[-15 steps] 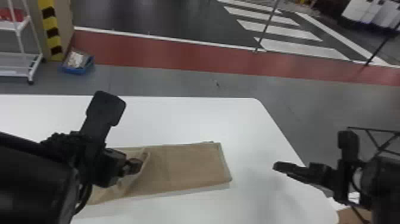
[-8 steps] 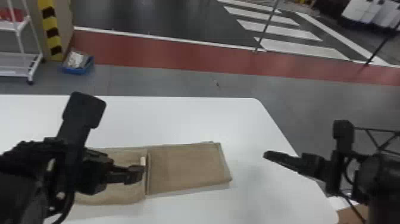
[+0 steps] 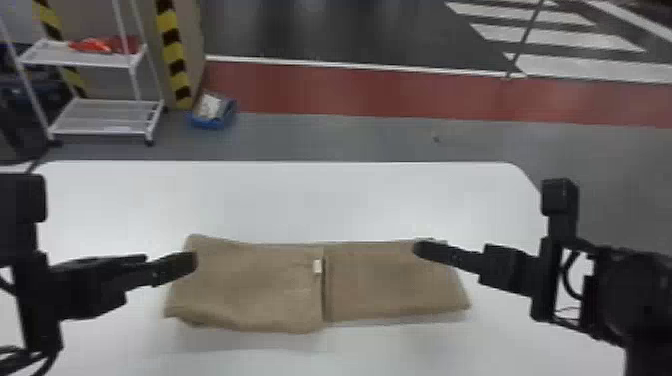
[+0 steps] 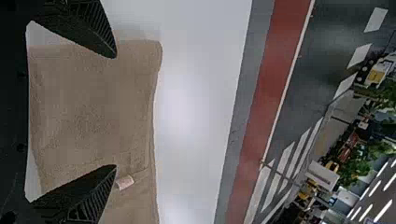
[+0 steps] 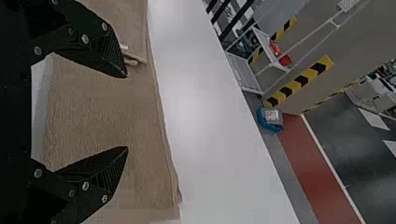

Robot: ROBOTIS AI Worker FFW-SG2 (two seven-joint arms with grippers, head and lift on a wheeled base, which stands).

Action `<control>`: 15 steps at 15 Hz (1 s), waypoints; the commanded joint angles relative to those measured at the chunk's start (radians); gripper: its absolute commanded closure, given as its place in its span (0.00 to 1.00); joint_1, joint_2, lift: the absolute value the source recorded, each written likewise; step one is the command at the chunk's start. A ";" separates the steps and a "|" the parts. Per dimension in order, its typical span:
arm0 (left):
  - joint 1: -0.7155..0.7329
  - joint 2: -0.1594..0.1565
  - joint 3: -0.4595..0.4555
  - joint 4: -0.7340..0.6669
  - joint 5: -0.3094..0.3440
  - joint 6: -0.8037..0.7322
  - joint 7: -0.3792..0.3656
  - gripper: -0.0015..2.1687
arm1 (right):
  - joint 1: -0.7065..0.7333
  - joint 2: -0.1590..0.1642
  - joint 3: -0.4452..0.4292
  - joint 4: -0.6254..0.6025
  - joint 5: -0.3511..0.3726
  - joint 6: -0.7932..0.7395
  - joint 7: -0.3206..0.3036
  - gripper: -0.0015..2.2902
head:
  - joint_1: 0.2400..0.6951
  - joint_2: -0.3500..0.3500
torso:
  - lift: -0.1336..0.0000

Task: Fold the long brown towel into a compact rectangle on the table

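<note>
In the head view my left gripper (image 3: 187,262) is over the left end of the brown towel (image 3: 390,285), and my right gripper (image 3: 422,249) is over its right end. The towel lies as a long strip, its left part folded over to an edge with a small white tag (image 3: 317,267) near the middle. The left wrist view has the left gripper (image 4: 116,111) open, with the towel (image 4: 93,112) beyond its fingers. Likewise the right gripper (image 5: 127,112) stands open above the towel (image 5: 102,102) in the right wrist view. Neither holds any cloth.
The white table (image 3: 300,200) extends behind and in front of the towel. On the floor beyond it are a blue bin (image 3: 212,114) and a white rack (image 3: 105,117), with a striped post beside them.
The left gripper has let go of the folded cloth and moved left. The right arm has come in leftward from the table's right side to the towel. The head view has shifted, showing more of the left.
</note>
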 commanded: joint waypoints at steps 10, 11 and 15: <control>0.063 -0.001 0.081 0.030 0.018 -0.063 -0.071 0.03 | 0.046 0.005 0.315 0.057 0.038 0.002 -0.035 0.21 | 1.00 0.67 | 0.07; 0.067 -0.001 0.081 0.030 0.018 -0.069 -0.071 0.04 | 0.048 0.005 0.321 0.054 0.037 0.002 -0.035 0.21 | 1.00 0.69 | 0.07; 0.084 -0.001 0.078 0.030 0.018 -0.081 -0.071 0.04 | 0.046 0.005 0.354 0.054 0.053 0.002 -0.035 0.23 | 1.00 0.73 | 0.07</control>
